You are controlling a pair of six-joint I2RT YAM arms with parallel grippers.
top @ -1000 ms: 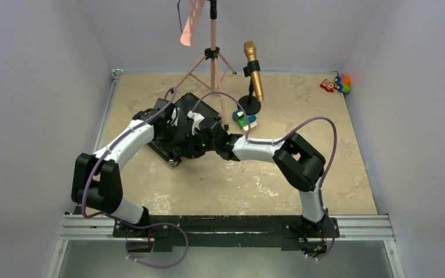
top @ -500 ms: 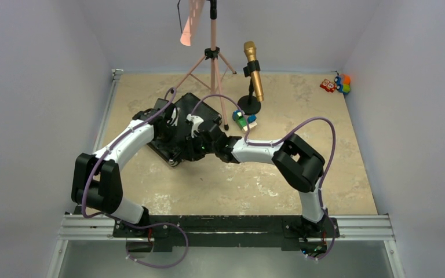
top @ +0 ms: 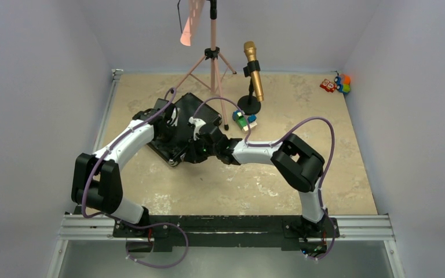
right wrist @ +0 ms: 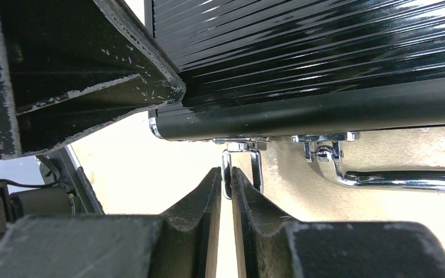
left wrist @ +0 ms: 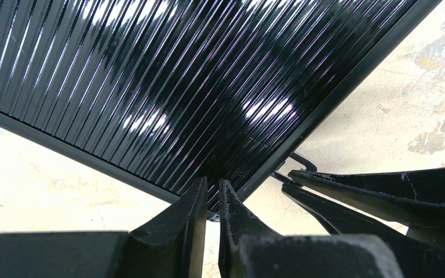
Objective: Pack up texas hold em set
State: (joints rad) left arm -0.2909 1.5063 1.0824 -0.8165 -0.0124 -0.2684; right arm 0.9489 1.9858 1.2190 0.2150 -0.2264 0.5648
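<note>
The closed briefcase (top: 192, 107) lies on the table (top: 324, 174) toward 11 o'clock. The left arm reaches toward 1 o'clock, with the left end effector (left wrist: 211, 184) narrow at the briefcase's edge. The right arm stretches toward 9 o'clock, and the right end effector (right wrist: 225, 172) is narrow, its tips at the latch (right wrist: 257, 171).

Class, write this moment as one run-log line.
briefcase: closed, lying flat | left jaws: shut, at its edge | right jaws: shut, at latch
</note>
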